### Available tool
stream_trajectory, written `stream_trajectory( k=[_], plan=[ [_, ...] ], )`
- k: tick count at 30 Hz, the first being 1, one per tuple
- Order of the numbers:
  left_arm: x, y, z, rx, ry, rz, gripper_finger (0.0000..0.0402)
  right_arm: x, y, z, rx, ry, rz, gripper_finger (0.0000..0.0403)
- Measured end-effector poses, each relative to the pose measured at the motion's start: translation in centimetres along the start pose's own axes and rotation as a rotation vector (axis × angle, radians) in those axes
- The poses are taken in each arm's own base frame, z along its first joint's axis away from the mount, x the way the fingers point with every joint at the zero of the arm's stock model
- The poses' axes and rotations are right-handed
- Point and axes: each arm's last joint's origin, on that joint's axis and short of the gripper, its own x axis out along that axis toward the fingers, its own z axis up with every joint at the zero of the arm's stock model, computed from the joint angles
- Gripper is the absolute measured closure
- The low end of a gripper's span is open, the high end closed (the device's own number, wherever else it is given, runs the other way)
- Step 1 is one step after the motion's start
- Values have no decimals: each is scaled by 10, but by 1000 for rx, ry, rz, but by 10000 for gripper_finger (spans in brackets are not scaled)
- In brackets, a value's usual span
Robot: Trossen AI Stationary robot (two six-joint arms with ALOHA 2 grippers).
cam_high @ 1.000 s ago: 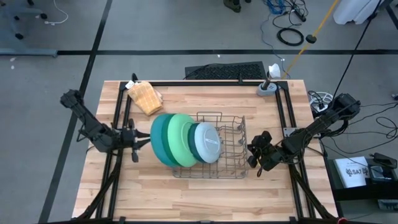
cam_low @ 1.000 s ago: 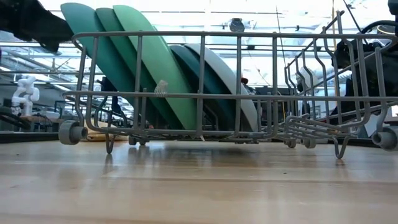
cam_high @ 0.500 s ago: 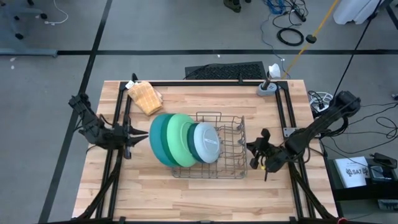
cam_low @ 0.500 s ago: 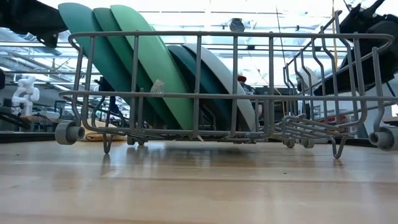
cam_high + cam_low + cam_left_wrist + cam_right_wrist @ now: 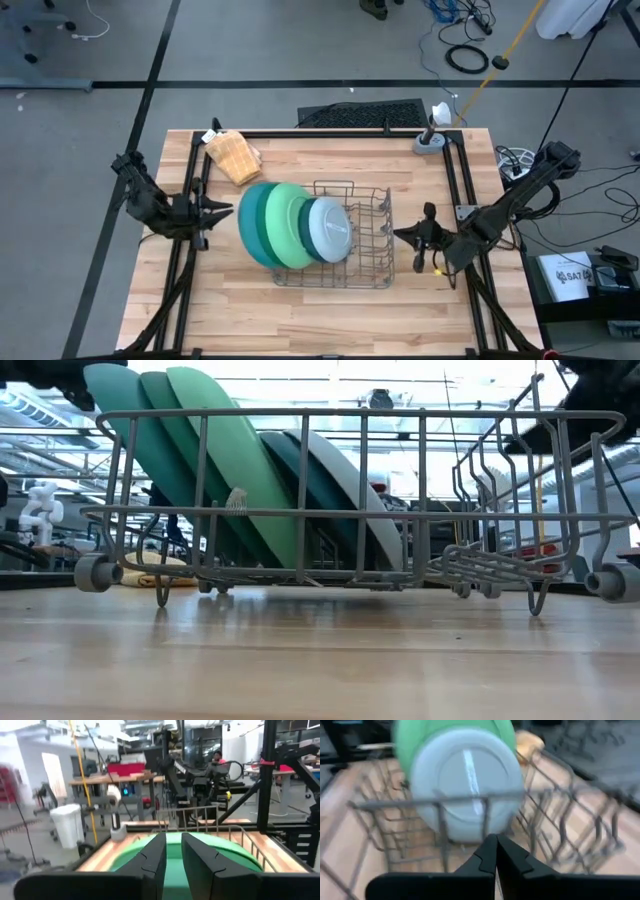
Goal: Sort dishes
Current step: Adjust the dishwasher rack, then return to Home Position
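Observation:
Several dishes stand on edge in the grey wire rack (image 5: 365, 240), leaning toward the table's left: a teal plate (image 5: 252, 228), a light green one (image 5: 285, 222) and a smaller pale blue-grey one (image 5: 330, 228). The low view also shows dark green plates (image 5: 165, 430) between them, lower rims in the rack's floor wires (image 5: 300, 572). My left gripper (image 5: 225, 212) hovers left of the teal plate, pointing at it, fingers a narrow gap apart (image 5: 173, 840) around nothing. My right gripper (image 5: 405, 237) hangs shut (image 5: 493, 840) just right of the rack's right end.
A tan waffle-textured cloth (image 5: 235, 157) lies at the far left corner. A small grey stand (image 5: 430, 140) sits at the far right. Black frame rails (image 5: 455, 200) run along the table's sides. Bare wood (image 5: 320, 320) lies in front of the rack.
My left gripper has drawn back from the teal plate toward the table's left edge and risen. My right gripper has risen beside the rack's right end, rolling and tipping up. The rack with its plates has slid a little toward the table's left.

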Motion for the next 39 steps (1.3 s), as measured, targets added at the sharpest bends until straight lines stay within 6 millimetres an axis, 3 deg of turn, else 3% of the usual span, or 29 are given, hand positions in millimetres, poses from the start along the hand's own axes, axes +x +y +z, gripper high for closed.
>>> stream_trajectory(
  k=[11, 19, 23, 28, 33, 39],
  plan=[
    [0, 0, 3, 65, -26, -19, 333, -13, -14, 31, -151, -156, 53, 403],
    [1, 1, 3, 92, -32, -28, 393, -10, -30, 55, -235, -295, 176, 403],
    [-1, 6, 5, 73, -72, -47, 395, -3, -44, 44, -214, -331, 222, 403],
    [-2, 10, 7, 50, -127, -96, 396, 5, -64, 13, -149, -414, 236, 403],
    [0, 10, -1, 29, -71, -111, 397, 7, -78, -13, -76, -414, 241, 403],
    [2, 11, -8, -8, -12, -127, 397, 5, -84, -12, -90, -423, 272, 403]
  ],
)
